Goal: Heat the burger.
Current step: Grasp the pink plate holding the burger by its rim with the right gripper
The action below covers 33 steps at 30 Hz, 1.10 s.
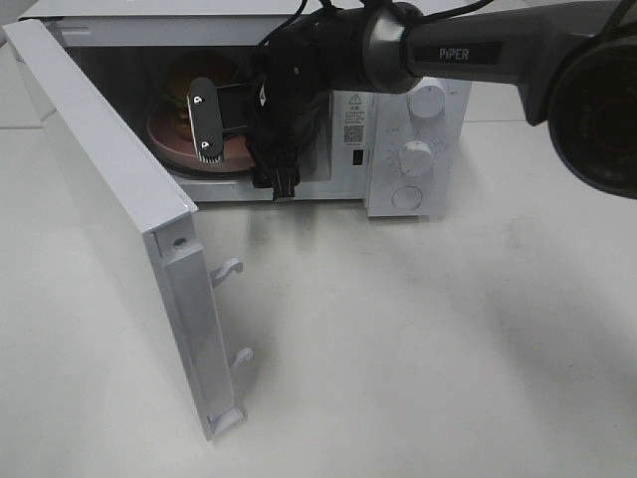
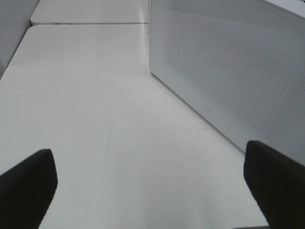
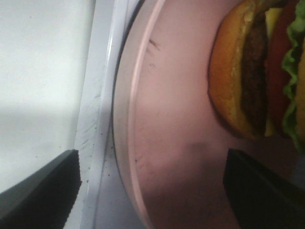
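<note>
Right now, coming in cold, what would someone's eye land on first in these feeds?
First, the white microwave at the back of the table, its door swung wide toward the camera. The right gripper reaches into the cavity, jaws open, over the pink plate. On that plate sits the burger, untouched; the left gripper hangs open over bare table.

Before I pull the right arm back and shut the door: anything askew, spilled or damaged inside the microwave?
Nothing spilled or askew. The burger sits upright on the pink plate inside the microwave, layers stacked. Only oddity: faint dark scuff marks on the plate's surface. The right claw is open, clear of the burger.
</note>
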### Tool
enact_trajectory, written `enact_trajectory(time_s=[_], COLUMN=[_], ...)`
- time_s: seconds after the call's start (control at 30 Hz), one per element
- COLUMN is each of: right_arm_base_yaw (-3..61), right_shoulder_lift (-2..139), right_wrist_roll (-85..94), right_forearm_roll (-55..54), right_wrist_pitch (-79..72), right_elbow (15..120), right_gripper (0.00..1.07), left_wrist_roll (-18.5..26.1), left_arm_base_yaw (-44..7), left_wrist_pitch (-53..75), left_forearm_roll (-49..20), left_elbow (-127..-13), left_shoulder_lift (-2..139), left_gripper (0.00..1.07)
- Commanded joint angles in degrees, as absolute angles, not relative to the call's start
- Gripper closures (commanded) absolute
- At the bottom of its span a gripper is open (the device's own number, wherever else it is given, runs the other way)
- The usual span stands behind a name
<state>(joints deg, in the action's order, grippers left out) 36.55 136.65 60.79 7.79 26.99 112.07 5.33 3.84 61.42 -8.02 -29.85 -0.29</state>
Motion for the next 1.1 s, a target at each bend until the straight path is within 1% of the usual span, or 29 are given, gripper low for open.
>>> enact_trajectory(time_s=[0.03, 0.27, 0.33, 0.43, 0.47, 0.5, 0.53, 0.6, 0.63, 0.67, 0.7, 0.9, 1.1], right_arm_base_yaw=[36.04, 35.41, 35.41, 35.41, 35.41, 35.41, 35.41, 35.47, 35.47, 35.47, 35.52, 35.52, 35.52], right_shoulder_lift=[138.60, 140.32, 141.12, 141.35, 141.41, 141.41, 141.41, 141.29, 141.29, 141.23, 141.23, 141.23, 140.32], right_wrist_roll=[60.33, 60.39, 60.39, 60.39, 60.68, 60.68, 60.68, 60.68, 60.68, 60.68, 60.68, 60.91, 67.84], right_forearm_roll=[6.88, 5.44, 4.76, 4.81, 4.81, 4.81, 4.81, 4.81, 4.81, 4.81, 4.81, 4.47, 1.60], right_wrist_pitch=[29.91, 29.85, 29.85, 29.68, 29.39, 29.28, 29.28, 29.34, 29.34, 29.62, 29.97, 30.48, 35.29], right_elbow=[115.79, 117.57, 117.69, 117.69, 117.69, 117.69, 117.69, 117.69, 117.69, 117.69, 117.69, 117.69, 117.69], right_gripper=[0.28, 0.30, 0.36, 0.39, 0.49, 0.56, 0.56, 0.85, 0.85, 0.93, 1.07, 1.07, 1.07], left_wrist_roll=[5.04, 5.04, 5.04, 5.04, 5.04, 5.04, 5.04, 5.04, 5.04, 5.04, 5.04, 5.04, 5.04], left_arm_base_yaw=[3.95, 3.95, 3.95, 3.95, 3.95, 3.95, 3.95, 3.95, 3.95, 3.95, 3.95, 3.95, 3.95], left_wrist_pitch=[61.59, 61.59, 61.59, 61.59, 61.59, 61.59, 61.59, 61.59, 61.59, 61.59, 61.59, 61.59, 61.59], left_forearm_roll=[-8.48, -8.48, -8.48, -8.48, -8.48, -8.48, -8.48, -8.48, -8.48, -8.48, -8.48, -8.48, -8.48], left_elbow=[-29.62, -29.62, -29.62, -29.62, -29.62, -29.62, -29.62, -29.62, -29.62, -29.62, -29.62, -29.62, -29.62], left_shoulder_lift=[-0.52, -0.52, -0.52, -0.52, -0.52, -0.52, -0.52, -0.52, -0.52, -0.52, -0.52, -0.52, -0.52], left_gripper=[0.07, 0.07, 0.07, 0.07, 0.07, 0.07, 0.07, 0.07, 0.07, 0.07, 0.07, 0.07, 0.07])
